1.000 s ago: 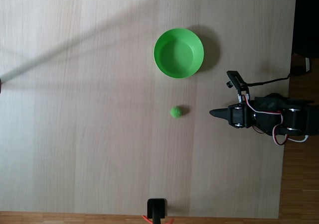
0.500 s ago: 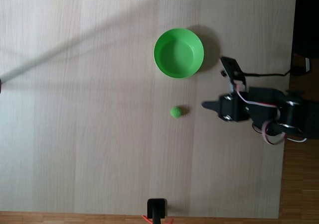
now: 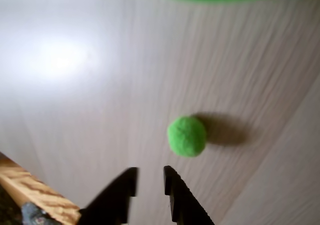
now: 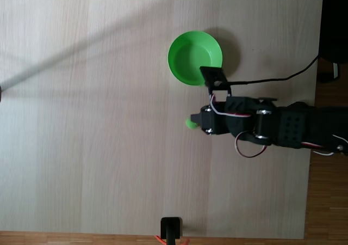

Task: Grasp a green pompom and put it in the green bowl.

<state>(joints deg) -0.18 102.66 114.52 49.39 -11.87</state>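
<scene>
Arm slid a little left in the fixed view since a second ago.
Claw (image 3: 150,177) sat slightly open and empty, just short of the green pompom (image 3: 186,136). Green bowl (image 4: 187,57) stood near, up-screen of the pompom in the fixed view; plenty of bare wood lay left of it.

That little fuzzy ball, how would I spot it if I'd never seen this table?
Find the green bowl on the pale wooden table. Just below it in the fixed view, at the black arm's tip, sits the green pompom: same colour as the bowl, but tiny, round and fuzzy.
</scene>
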